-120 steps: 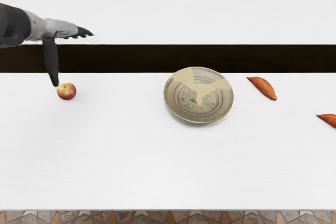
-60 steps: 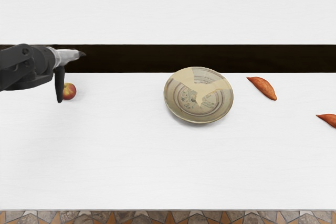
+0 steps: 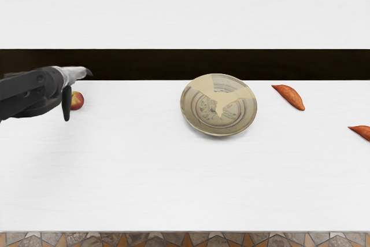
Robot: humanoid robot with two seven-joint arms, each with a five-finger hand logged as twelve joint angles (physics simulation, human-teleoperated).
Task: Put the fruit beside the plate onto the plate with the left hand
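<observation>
While left hand [image 3: 61, 87] hovers spread, apple [image 3: 77, 100] — half hidden behind it

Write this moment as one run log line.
left hand: open, at apple | apple: on table, off plate | right hand: not in view

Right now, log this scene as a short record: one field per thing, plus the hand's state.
left hand: in from the left edge, at the apple, fingers spread, grasping nothing
apple: on the table, far left of the plate, partly hidden by the hand
plate: centre of table, no fruit on it
near sweet potato: just right of the plate, not touching
far sweet potato: cut off by the right edge
right hand: out of view
</observation>
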